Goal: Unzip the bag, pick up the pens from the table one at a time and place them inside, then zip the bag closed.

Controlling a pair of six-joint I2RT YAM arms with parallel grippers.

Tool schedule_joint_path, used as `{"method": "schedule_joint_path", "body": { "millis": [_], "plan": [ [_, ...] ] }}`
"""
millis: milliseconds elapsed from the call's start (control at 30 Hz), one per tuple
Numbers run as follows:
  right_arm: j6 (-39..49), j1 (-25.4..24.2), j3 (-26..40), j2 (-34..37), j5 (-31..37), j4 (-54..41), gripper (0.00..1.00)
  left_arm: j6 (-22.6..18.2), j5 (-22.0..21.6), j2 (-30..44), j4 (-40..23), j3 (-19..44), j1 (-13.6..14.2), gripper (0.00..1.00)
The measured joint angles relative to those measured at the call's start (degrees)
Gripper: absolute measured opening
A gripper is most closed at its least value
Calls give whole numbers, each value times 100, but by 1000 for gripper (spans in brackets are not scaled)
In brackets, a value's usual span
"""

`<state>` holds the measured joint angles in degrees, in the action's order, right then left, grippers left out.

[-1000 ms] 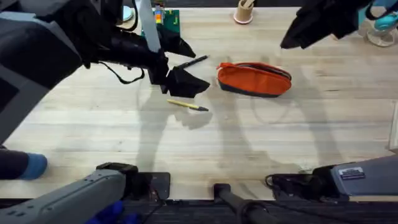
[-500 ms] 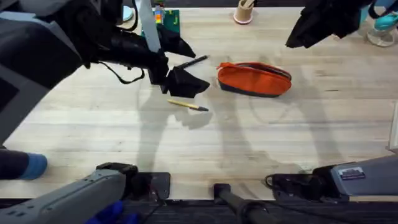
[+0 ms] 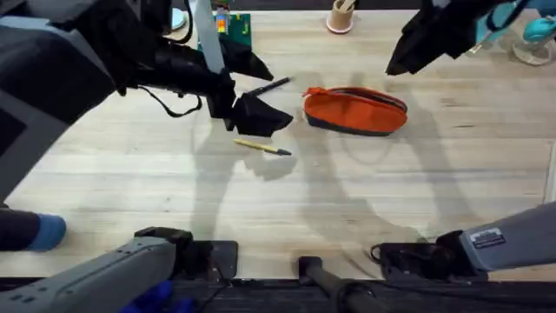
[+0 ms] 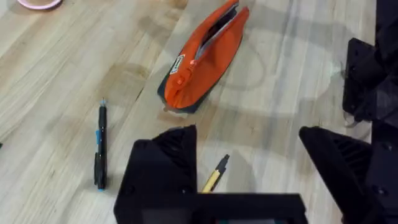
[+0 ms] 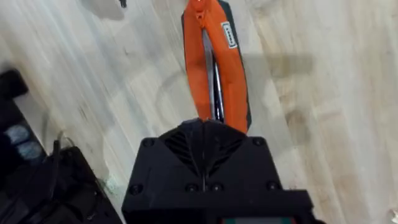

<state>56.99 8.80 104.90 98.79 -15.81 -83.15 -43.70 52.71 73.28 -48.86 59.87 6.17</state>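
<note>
Nearest the arm bases, bare boards of the table point(image 3: 287, 209) run across the front. Farther in and left of centre lies the yellow pen point(image 3: 261, 147), flat on the wood with its dark tip pointing right. Just beyond it hangs the left gripper point(image 3: 252, 109), its two black fingers spread wide with nothing between them; its wrist view shows the yellow pen point(image 4: 214, 175) directly between and below those fingers. The black pen point(image 3: 269, 86) lies slightly farther back, angled up to the right, near that gripper but apart from it. Right of both pens, around the middle of the table, rests the orange bag point(image 3: 354, 110), lying lengthwise left to right with its dark underside on the wood. From above, the zipper line along its top appears parted, showing dark lining, though how far it is open is hard to judge. A small label on the bag's side carries marks too small to read. Farthest back on the right, the right gripper point(image 3: 401, 59) hovers above and beyond the bag's right end, its fingers pressed together and empty. My reading is that the unzipping stage is done or nearly so, and picking up the first pen is in hand: the left gripper needs to descend squarely over the yellow pen and close across its shaft.
</note>
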Motion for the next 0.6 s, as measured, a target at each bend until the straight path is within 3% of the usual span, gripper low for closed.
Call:
{"method": "schedule_joint_path", "body": {
  "millis": [600],
  "plan": [
    [-2, 20, -2, 561, 0, -60, 31, 0, 0, 0, 0, 0, 0, 993]
  ]
}}
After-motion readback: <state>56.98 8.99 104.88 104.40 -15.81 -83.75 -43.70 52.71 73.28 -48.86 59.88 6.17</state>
